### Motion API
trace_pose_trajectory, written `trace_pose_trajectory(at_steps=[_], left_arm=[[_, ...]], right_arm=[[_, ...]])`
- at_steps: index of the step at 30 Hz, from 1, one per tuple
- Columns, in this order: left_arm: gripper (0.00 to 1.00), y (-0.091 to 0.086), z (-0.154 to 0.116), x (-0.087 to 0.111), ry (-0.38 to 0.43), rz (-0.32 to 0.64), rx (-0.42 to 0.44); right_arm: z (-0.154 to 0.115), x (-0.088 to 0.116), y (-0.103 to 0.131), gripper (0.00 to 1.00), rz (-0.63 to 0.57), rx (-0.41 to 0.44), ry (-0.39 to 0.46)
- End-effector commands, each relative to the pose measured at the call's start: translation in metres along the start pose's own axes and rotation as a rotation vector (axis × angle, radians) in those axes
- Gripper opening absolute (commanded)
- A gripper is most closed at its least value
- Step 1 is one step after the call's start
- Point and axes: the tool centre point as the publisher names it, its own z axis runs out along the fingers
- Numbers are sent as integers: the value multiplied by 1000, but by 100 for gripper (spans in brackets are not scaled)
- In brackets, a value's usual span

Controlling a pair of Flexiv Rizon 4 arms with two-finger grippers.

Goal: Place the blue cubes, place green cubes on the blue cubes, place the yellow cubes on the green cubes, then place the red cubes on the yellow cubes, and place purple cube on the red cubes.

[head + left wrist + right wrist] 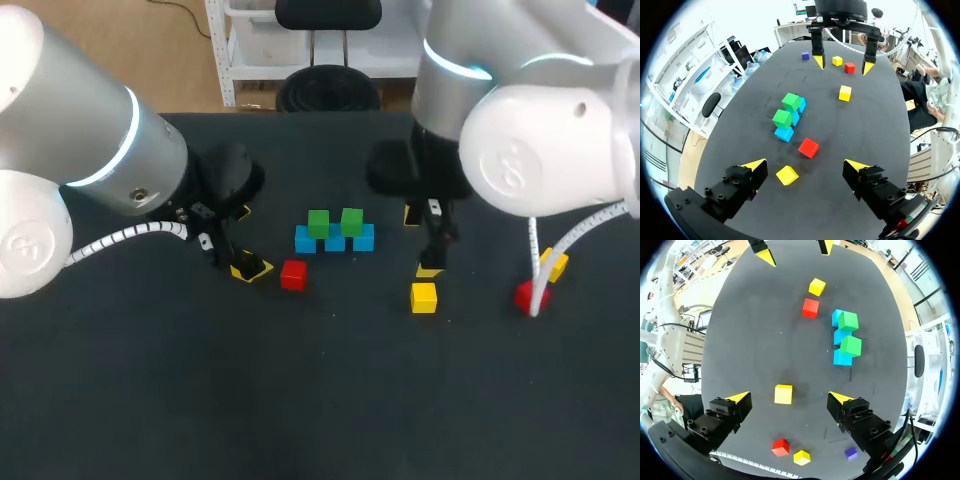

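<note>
Three blue cubes stand in a row at mid-table, with two green cubes on top. My left gripper is open, well above a yellow cube that lies untouched on the table; a red cube sits just ahead of it. My right gripper is open above a second yellow cube, which it does not touch. Another red cube, a third yellow cube and the purple cube lie to the right of the right gripper.
The red cube and yellow cube at the right lie by the right arm's white cable. The left arm's bulk covers the table's far left. Dark tabletop stretches along the front.
</note>
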Motion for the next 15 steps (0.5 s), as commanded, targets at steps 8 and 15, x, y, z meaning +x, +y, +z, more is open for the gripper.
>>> trace_pose_trajectory(at_steps=[8,15], left_arm=[[100,1,0,-1,3,-1,0],[100,1,0,-1,3,-1,0]], right_arm=[[18,-4,-6,100,-10,5,10],[18,2,-2,100,17,2,25]])
